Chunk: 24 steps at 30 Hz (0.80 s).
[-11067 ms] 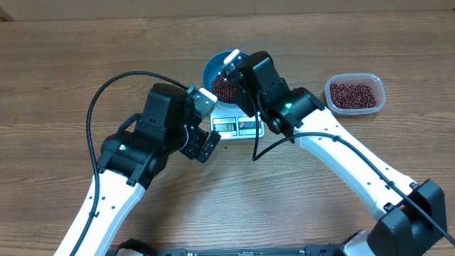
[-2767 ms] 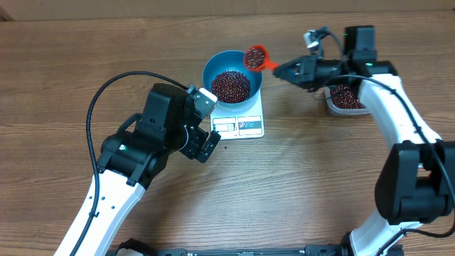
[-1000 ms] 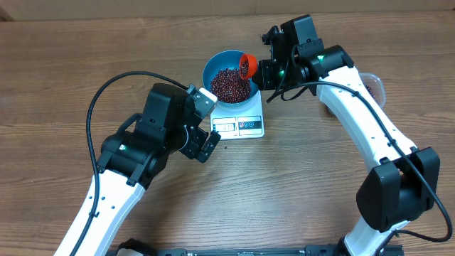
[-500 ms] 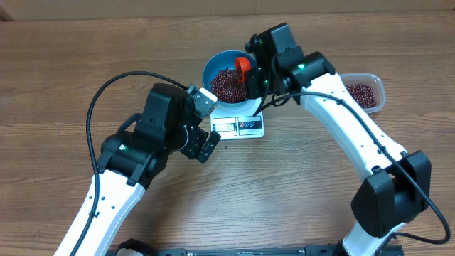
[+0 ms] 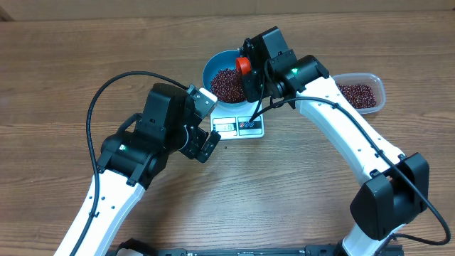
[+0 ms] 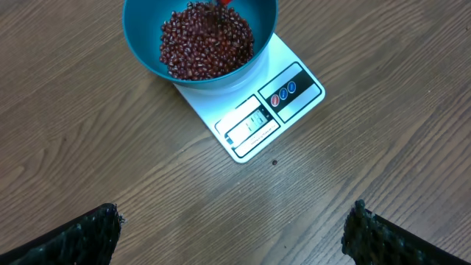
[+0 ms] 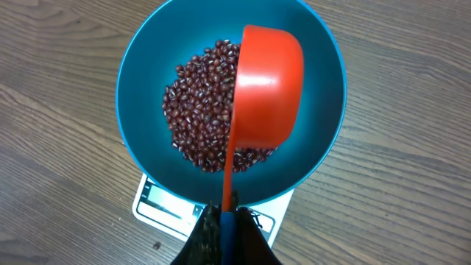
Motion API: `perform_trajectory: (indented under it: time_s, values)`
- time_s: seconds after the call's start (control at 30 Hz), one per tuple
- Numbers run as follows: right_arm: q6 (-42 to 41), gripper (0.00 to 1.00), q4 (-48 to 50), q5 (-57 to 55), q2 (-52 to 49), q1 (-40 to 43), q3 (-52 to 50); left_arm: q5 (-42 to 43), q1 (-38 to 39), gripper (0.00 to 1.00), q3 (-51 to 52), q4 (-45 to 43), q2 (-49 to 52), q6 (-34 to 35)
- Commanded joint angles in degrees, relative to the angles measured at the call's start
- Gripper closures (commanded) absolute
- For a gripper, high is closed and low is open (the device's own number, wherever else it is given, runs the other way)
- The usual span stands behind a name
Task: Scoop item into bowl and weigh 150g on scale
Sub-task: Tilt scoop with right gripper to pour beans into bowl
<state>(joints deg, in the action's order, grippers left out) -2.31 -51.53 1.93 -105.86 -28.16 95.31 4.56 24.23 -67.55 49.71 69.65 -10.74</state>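
**Helper:** What's closest to you?

**Me:** My left hand (image 6: 232, 228). Its fingers are wide apart and hold nothing, above the worktop (image 6: 383, 147). Past it sits the white scale (image 6: 257, 125).

**Helper:** And the beans (image 7: 199, 110)?

**Me:** Heaped in the blue bowl (image 7: 140, 88) on the scale. My right hand (image 7: 224, 235) is clamped on the handle of the orange scoop (image 7: 268, 81), tipped over the bowl. More beans lie in the clear tub (image 5: 377, 89), off to the right.

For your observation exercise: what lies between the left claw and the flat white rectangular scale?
Left wrist view: bare brown wooden tabletop between the left claw and white scale, except one tiny dark speck.
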Motion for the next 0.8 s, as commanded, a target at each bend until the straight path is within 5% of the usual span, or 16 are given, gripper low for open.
perform_trajectory:
  time_s: [0.0,0.77]
  values:
    - [0.5,0.96,0.2,-0.9,2.4,0.1,1.9,1.0,-0.3,0.0,-1.3,-0.2,-0.5,-0.9]
    - [1.7,0.96,-0.3,-2.4,3.0,-0.9,1.9,1.0,-0.3,0.0,-1.3,-0.2,-0.5,-0.9]
